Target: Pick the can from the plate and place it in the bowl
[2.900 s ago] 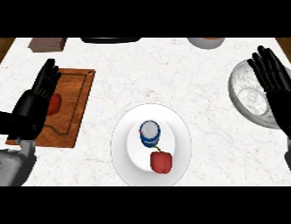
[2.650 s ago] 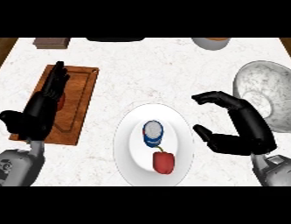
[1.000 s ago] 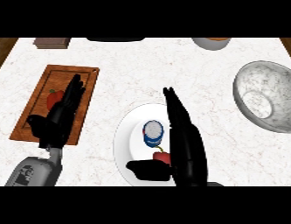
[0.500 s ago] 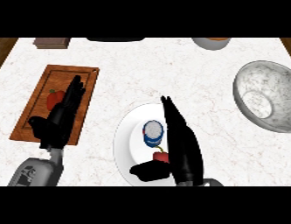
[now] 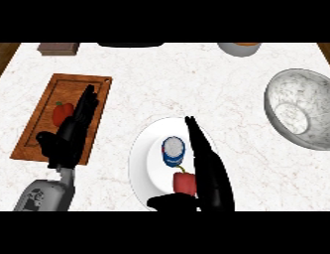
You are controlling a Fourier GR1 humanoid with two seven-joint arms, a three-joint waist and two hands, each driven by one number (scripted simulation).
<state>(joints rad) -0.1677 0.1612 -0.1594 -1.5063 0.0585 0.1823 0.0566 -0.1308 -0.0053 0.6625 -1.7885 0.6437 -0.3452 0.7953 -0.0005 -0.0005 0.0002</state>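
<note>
Head view: right hand (image 5: pixel 210 171), fingers straight and together, above round white plate (image 5: pixel 144 168), just right of blue-and-white cylindrical can (image 5: pixel 173 151) upright at plate's middle. Left hand (image 5: pixel 71 136), fingers straight, over brown wooden cutting board (image 5: pixel 41 121) by white marble counter (image 5: pixel 167 84)'s left edge. Grey marbled bowl (image 5: pixel 310 114) at right edge.

Black left hand (image 5: pixel 71 136) on a rounded grey forearm (image 5: pixel 44 196); black right hand (image 5: pixel 210 171).
</note>
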